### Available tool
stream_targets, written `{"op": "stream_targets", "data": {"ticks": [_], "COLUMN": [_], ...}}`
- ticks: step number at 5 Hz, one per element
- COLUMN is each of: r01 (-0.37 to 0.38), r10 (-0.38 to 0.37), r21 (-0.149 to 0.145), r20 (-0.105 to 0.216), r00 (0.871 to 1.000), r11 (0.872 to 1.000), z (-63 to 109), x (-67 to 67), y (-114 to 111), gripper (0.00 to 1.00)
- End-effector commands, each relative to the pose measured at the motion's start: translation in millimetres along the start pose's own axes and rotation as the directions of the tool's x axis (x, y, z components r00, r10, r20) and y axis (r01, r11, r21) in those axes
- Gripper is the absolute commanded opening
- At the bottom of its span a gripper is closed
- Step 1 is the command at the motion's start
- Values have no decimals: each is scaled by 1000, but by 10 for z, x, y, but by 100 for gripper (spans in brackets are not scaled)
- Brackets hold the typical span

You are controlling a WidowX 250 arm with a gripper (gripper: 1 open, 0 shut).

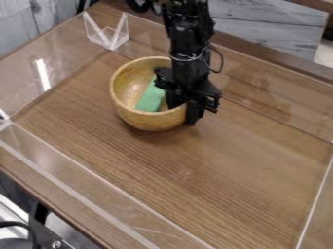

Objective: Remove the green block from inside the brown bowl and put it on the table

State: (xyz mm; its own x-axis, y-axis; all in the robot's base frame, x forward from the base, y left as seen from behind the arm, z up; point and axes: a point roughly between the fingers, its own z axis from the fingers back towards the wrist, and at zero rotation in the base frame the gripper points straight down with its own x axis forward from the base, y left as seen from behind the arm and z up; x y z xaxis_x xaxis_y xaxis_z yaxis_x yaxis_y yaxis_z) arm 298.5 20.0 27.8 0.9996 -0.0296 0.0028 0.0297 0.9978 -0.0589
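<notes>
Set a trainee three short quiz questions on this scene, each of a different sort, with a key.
1. True or false: the green block is lying on the bare tabletop, outside the brown bowl.
2. Multiple choice: what reaches down at the bowl from above? a) a human hand; b) a black robot gripper; c) a wooden spoon.
3. Fill in the blank: judged from how things lie now, the block must still be lifted out and put on the ____.

Key: 1. False; 2. b; 3. table
</notes>
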Motion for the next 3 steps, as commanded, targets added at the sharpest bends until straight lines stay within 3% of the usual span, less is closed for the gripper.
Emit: {"op": "stream_targets", "data": {"ticks": [1,3], "r01": [-7,-12], "r10": [7,9], "r21": [-23,-49], "r20": [-18,-60], "r00": [1000,998], "r11": [1000,999], "z": [69,60], "x": [-49,-108], "y": [-78,-197], "gripper": [0,0]}}
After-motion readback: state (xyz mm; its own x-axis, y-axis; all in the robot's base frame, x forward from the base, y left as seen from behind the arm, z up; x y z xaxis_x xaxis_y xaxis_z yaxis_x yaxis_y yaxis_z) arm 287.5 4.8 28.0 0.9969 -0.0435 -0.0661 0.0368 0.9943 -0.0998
